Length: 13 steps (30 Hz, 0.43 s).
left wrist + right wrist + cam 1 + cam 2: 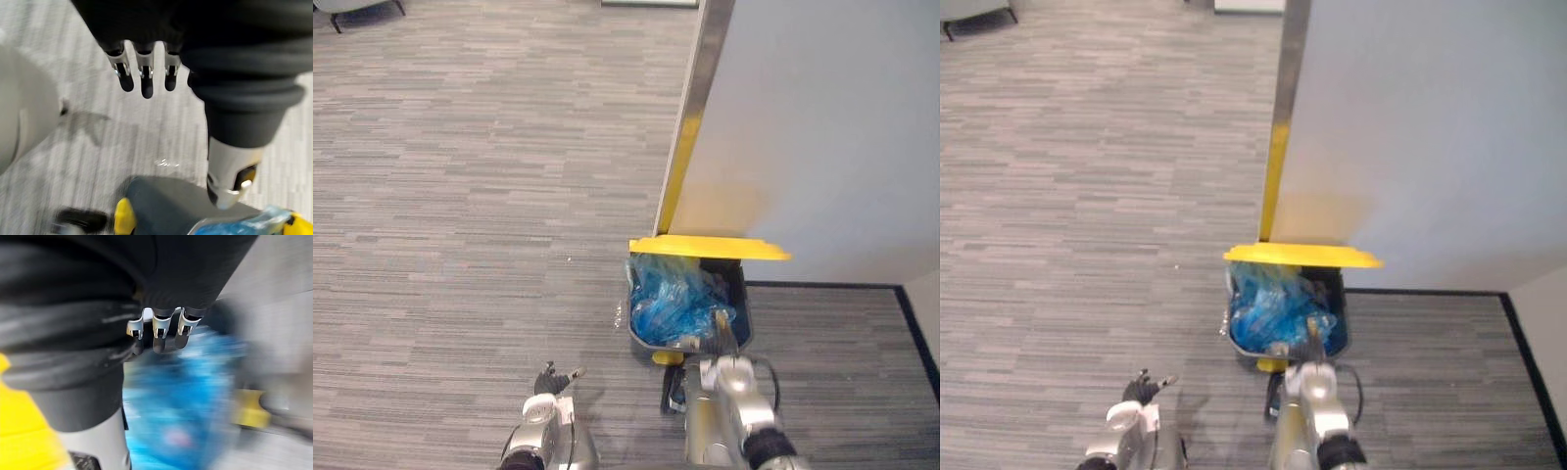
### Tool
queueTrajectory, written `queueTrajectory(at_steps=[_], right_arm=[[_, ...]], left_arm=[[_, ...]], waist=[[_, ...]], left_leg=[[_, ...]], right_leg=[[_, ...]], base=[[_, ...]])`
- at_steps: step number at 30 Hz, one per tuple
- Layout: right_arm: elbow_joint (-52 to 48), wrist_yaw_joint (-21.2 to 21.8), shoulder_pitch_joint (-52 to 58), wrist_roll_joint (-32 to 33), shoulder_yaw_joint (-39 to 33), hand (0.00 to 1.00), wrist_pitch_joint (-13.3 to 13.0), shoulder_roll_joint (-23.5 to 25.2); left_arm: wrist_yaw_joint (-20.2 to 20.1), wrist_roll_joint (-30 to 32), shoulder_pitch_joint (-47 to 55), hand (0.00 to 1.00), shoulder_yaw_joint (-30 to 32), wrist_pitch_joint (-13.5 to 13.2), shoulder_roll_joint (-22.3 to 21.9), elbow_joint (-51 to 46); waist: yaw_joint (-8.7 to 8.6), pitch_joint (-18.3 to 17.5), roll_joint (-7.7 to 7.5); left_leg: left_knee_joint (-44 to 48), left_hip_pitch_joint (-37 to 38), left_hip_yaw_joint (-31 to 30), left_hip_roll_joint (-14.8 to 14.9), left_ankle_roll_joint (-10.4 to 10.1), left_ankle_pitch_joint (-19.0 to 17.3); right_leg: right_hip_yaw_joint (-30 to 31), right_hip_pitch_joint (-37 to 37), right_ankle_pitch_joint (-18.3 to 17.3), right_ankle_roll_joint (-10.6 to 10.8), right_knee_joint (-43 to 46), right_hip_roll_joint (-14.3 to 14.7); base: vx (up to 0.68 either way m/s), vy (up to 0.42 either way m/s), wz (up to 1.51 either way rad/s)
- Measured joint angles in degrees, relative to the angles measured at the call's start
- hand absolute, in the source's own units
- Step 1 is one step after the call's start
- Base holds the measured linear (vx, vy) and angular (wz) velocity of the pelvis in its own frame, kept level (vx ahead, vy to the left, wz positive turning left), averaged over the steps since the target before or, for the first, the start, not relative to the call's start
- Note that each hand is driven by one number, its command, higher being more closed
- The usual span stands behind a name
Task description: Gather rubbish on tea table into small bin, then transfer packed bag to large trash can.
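In the yellow-lidded bin [741,297], blue bag [671,304], right robot hand [723,349] at its rim

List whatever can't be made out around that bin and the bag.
- Whether the right hand touches the blue bag: right wrist view blurred, eye views too small.
- Inside of the trash can: hidden by the bag and partly by the yellow lid.
- Bag's contents: hidden by crumpled plastic.

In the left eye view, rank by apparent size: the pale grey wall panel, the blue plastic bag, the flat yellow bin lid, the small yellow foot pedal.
Largest to smallest:
pale grey wall panel
blue plastic bag
flat yellow bin lid, wider but a thin strip
small yellow foot pedal
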Motion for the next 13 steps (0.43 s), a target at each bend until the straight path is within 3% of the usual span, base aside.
queueTrajectory(at_steps=[1, 2, 3, 4, 5, 6, 7, 9, 11, 13], right_arm=[[1.92, 0.3, 0.16, -0.17, -2.73, 0.0, -0.35, 0.18], [3.25, 0.4, -0.08, -0.34, -4.71, 0.0, -0.68, -0.16], [4.8, 0.03, 0.05, -0.32, -7.22, 0.0, -0.63, -0.95], [6.14, -0.41, 0.56, -0.2, -9.28, 0.0, -0.62, -1.05], [7.99, -0.65, 1.16, 0.21, -10.54, 0.0, -0.34, -0.72], [8.95, -0.71, 1.43, 1.06, -12.85, 0.0, 0.18, -1.03], [8.99, -1.08, 1.63, 1.31, -13.88, 0.0, 0.29, -1.16], [9.24, -1.63, 1.82, 2.61, -16.07, 0.0, 0.76, -1.06], [10.86, -1.66, 1.85, 3.18, -18.43, 0.0, 1.16, -1.16], [11.38, -1.63, 1.84, 3.83, -19.75, 0.0, 1.32, -1.17]], left_arm=[[0.09, 0.47, -1.19, 0.0, 2.4, 0.13, -0.53, 1.02], [0.03, 0.66, -1.66, 0.0, 3.99, 0.34, -1.57, 2.21], [0.06, 0.98, -1.73, 0.0, 5.71, 0.4, -3.39, 3.48], [0.04, 1.11, -1.64, 0.0, 6.54, 0.18, -4.02, 3.7], [0.05, 1.14, -2.0, 0.0, 7.15, 0.34, -4.13, 4.4], [-0.07, 1.07, -2.62, 0.0, 7.42, 0.51, -4.65, 6.0], [0.02, 1.09, -2.31, 0.0, 8.23, 1.06, -4.71, 6.67], [0.19, 1.07, -1.52, 0.0, 10.34, 1.34, -4.9, 6.67], [0.33, 0.96, -1.06, 0.0, 11.47, 1.23, -5.03, 6.67], [0.64, 0.95, -0.75, 0.0, 12.75, 1.23, -5.24, 6.73]], waist=[[0.27, -0.6, 0.19], [0.41, -1.33, 1.52], [0.69, -2.71, 3.08], [0.26, -3.36, 1.82], [0.09, -3.96, 0.03], [0.31, -4.08, 0.9], [0.29, -4.82, 2.1], [0.18, -5.87, 3.15], [0.16, -6.67, 3.3], [0.18, -7.01, 3.48]], left_leg=[[-0.12, -0.66, 0.08, 0.4, 0.09, -0.01], [-0.71, -1.17, 0.09, 1.81, 0.96, 0.37], [-2.82, -1.54, 0.26, 3.77, 3.14, 1.75], [-4.55, -1.08, 1.52, 2.48, 1.1, 4.04], [-5.48, -0.43, 1.61, 0.62, -0.1, 4.8], [-6.12, -0.54, 2.4, 1.25, -0.46, 5.31], [-6.91, -0.59, 3.04, 2.23, 0.83, 5.9], [-8.62, -0.16, 3.22, 1.94, 2.53, 7.02], [-12.32, 1.19, 3.38, 0.72, 3.96, 8.32], [-14.64, 2.32, 3.56, 0.12, 3.67, 9.4]], right_leg=[[-0.89, 0.76, -0.75, 0.57, -2.93, 1.73], [-1.55, 2.03, -0.73, 0.65, -7.25, 3.85], [-1.78, 4.57, -2.5, 0.23, -13.74, 6.26], [-1.79, 6.21, -6.45, -0.81, -11.85, 3.82], [-1.22, 8.4, -10.28, -1.74, -15.83, 3.46], [-1.37, 9.62, -10.89, -4.26, -19.52, 4.35], [-1.66, 10.33, -9.02, -4.84, -23.1, 5.87], [-1.73, 11.78, -6.85, -4.24, -27.56, 6.93], [-1.61, 12.83, -5.18, -3.72, -30.2, 7.11], [-1.22, 13.85, -3.63, -3.08, -32.59, 7.07]], base=[[-0.05, -0.134, -0.2], [-0.08, -0.094, -0.48], [-0.05, -0.125, -0.3], [-0.03, -0.146, -0.17], [-0.03, -0.189, -0.12], [-0.07, -0.112, -0.32], [-0.11, -0.083, -0.41], [-0.09, -0.008, -0.12], [-0.06, 0.008, 0.08], [-0.04, 0.047, 0.02]])
